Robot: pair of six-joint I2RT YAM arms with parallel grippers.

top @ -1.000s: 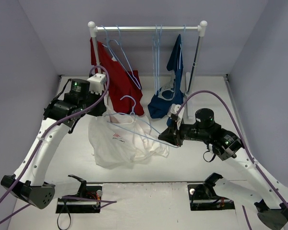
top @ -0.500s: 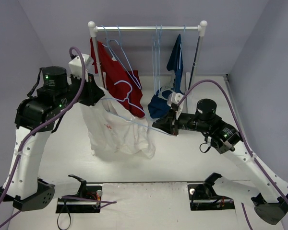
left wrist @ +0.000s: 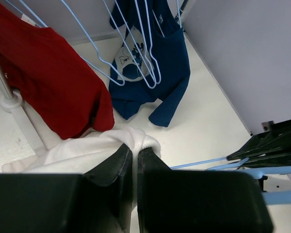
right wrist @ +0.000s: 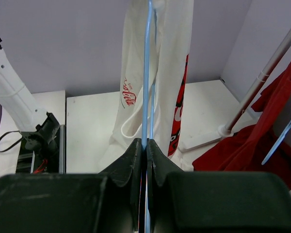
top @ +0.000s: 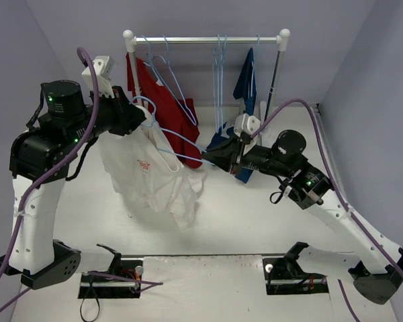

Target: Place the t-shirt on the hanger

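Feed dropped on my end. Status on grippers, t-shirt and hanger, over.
Left gripper shut on t-shirt, which hangs from it. Right gripper shut on hanger, far end in the shirt. Red shirt close behind.

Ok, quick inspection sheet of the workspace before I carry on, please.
Surface: white table, rack standing at its far side.
Job's things: t-shirt hangs from left gripper; hanger in right gripper, wire against the shirt, seating unclear.
Clutter: red shirt, navy shirt, spare hangers on the rack.
Grippers: left shut on t-shirt; right shut on hanger.
Cables: purple cable along each arm, no snag seen.
Surroundings: lavender walls.
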